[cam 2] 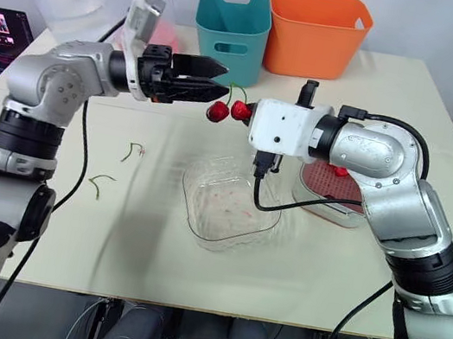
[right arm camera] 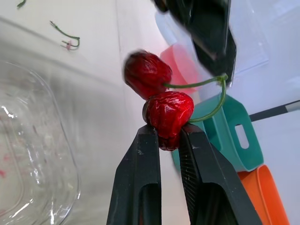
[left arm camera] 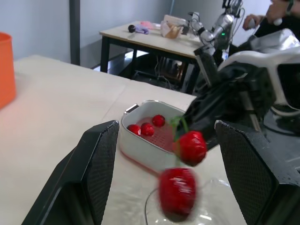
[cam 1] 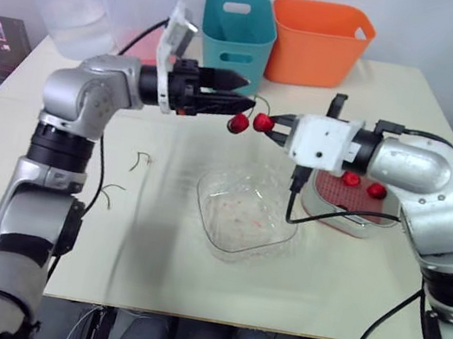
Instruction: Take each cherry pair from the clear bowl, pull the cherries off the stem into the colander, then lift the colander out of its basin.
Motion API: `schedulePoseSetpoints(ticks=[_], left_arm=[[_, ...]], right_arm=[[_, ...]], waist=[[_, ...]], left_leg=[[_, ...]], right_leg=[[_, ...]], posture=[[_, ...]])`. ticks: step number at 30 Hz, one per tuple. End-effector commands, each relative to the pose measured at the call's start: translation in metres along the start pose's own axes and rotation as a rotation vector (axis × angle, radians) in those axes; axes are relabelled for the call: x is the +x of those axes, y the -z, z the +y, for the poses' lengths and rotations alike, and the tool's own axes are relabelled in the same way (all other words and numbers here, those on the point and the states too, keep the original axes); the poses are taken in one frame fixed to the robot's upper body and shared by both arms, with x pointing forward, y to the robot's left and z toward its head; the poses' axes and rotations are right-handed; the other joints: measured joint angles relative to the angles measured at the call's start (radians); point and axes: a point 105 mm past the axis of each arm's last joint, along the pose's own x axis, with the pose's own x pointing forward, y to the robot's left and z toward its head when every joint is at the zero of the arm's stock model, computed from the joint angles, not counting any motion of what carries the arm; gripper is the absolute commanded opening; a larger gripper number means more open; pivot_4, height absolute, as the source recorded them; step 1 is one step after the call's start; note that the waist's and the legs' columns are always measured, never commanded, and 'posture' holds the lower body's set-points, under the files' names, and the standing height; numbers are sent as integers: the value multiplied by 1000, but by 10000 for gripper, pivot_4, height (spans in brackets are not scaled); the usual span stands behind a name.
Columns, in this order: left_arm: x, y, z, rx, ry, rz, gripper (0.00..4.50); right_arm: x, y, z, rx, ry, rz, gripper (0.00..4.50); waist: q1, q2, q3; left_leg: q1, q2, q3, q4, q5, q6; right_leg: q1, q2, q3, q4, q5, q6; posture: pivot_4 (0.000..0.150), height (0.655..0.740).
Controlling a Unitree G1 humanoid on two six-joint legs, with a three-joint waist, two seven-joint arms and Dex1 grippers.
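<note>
The right gripper (right arm camera: 168,132) is pinching one cherry (right arm camera: 168,112) of a cherry pair between its jaws, in mid-air at the upper centre of the eye views. The second cherry (right arm camera: 146,74) is hanging free just beside it, and the green stem (right arm camera: 206,83) is arching from both up to the tip of the left gripper (cam 1: 242,90). The left jaws are standing spread, with the pair between them in the left wrist view. Whether they are gripping the stem at all I cannot tell.

Below the pair, at centre frame, the clear bowl (cam 1: 208,191) is sitting on the surface (cam 1: 147,270) and looking empty apart from pink smears. At right of centre the red colander (cam 1: 353,197) is resting in its basin (cam 1: 324,211), with three cherries (left arm camera: 147,128) lying in it. Two bare stems (cam 2: 133,150) are lying on the surface at left of centre.

Judging from this, the task is nearing its end. This looks like the last pair, not yet pulled apart. Both cherries are still waiting to go into the colander, and the colander is still waiting to be lifted out.
</note>
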Motion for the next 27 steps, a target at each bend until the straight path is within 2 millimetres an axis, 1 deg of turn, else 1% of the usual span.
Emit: schedulePoseSetpoints(ticks=[1,7,9,11,12,13,14,15,21,23,25,27], left_arm=[[6,-17,-3,40,36,-44,34625],[10,-14,-9,14,95,-46,34625],[11,-14,-8,4,88,-48,29098],[11,-14,-8,-6,90,-54,21420],[11,-14,-8,-10,92,-58,14816],[11,-14,-9,-14,94,-61,10509],[11,-15,-9,-17,95,-65,4600],[11,-16,-9,-19,99,-70,397],[11,-18,-12,-26,113,-78,397],[10,-18,-12,-22,111,-79,0],[8,-18,-11,-9,107,-75,0],[5,-19,-12,2,110,-73,0]], right_arm=[[-7,-15,-15,-47,74,-33,1628],[-8,-17,-15,-39,81,-36,1628],[-8,-17,-15,-38,83,-35,1517],[-9,-18,-15,-37,87,-36,1517],[-9,-19,-16,-36,88,-37,1517],[-9,-19,-16,-34,89,-39,1517],[-9,-20,-16,-32,89,-41,1517],[-9,-20,-16,-31,88,-43,1517],[-9,-19,-15,-15,80,-39,1517],[-10,-17,-14,18,70,-36,11147],[-12,-13,-11,103,48,-41,18801],[-16,-9,-10,192,34,-39,29357]], waist=[[0,0,0],[0,0,0],[0,0,0],[0,0,0],[0,0,0],[0,0,0],[0,0,0],[0,0,0],[0,0,0],[0,0,0],[0,0,0],[1,0,0]], left_leg=[[0,0,0,0,0,0],[0,0,0,0,0,0],[0,0,0,0,0,0],[0,0,0,0,0,0],[0,0,0,0,0,0],[0,0,0,0,0,0],[0,0,0,0,0,0],[0,0,0,0,0,0],[0,0,0,0,0,0],[0,0,0,0,0,0],[0,0,0,0,0,0],[0,0,0,0,0,0]], right_leg=[[0,0,0,0,0,0],[0,0,0,0,0,0],[0,0,0,0,0,0],[0,0,0,0,0,0],[0,0,0,0,0,0],[0,0,0,0,0,0],[0,0,0,0,0,0],[0,0,0,0,0,0],[0,0,0,0,0,0],[0,0,0,0,0,0],[0,0,0,0,0,0],[0,0,0,0,0,0]], posture=[[1500,7400],[1500,7400],[1500,7400],[1500,7400],[1500,7400],[1500,7400],[1500,7400],[1500,7400],[1500,7400],[1500,7400],[1500,7400],[1500,7400]])
